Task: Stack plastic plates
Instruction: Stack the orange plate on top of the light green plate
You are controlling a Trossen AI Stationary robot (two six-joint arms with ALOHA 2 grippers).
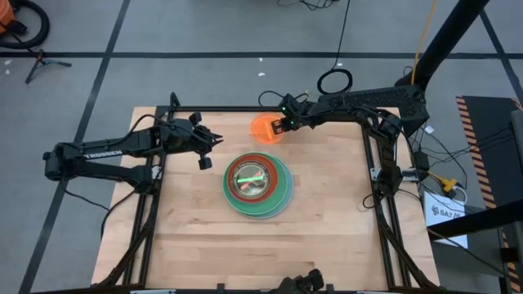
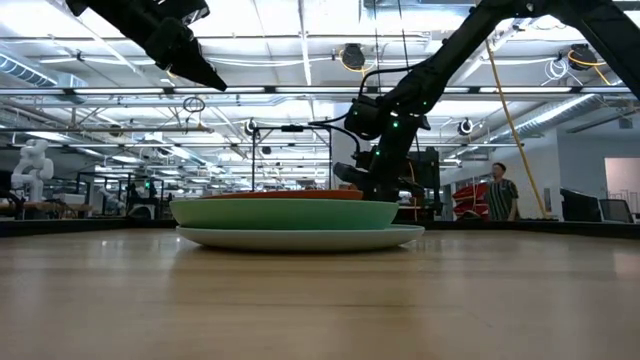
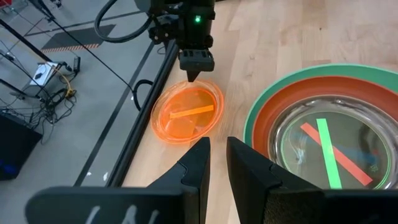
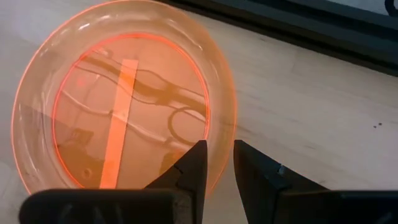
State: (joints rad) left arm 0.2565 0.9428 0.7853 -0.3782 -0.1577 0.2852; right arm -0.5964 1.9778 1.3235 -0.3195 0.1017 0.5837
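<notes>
A small orange plastic plate (image 1: 263,129) lies near the table's far edge. My right gripper (image 1: 280,126) is part open around its rim and shows in the left wrist view too (image 3: 193,73). At the table's middle stands a stack (image 1: 257,186): a pale blue plate (image 2: 300,238) at the bottom, then a green one (image 3: 261,102), a red-orange one (image 3: 280,93), and clear plates with green and red stripes (image 3: 329,149). My left gripper (image 1: 216,140) hovers left of the stack, above the table, open by a narrow gap (image 3: 219,163) and holding nothing. My right gripper straddles the orange plate's rim (image 4: 219,163) on the side toward the table's right edge. One finger (image 4: 194,163) is over the plate's inside and the other (image 4: 250,168) outside it. The fingers slant down from the right and far side. The plate's other side (image 3: 166,127) is low at the table.
A dark frame rail (image 3: 149,74) runs along the table's edge close behind the orange plate, with cables on the floor beyond. Bare wood (image 1: 245,245) lies on the near side of the stack. A person (image 2: 497,192) stands far off in the room.
</notes>
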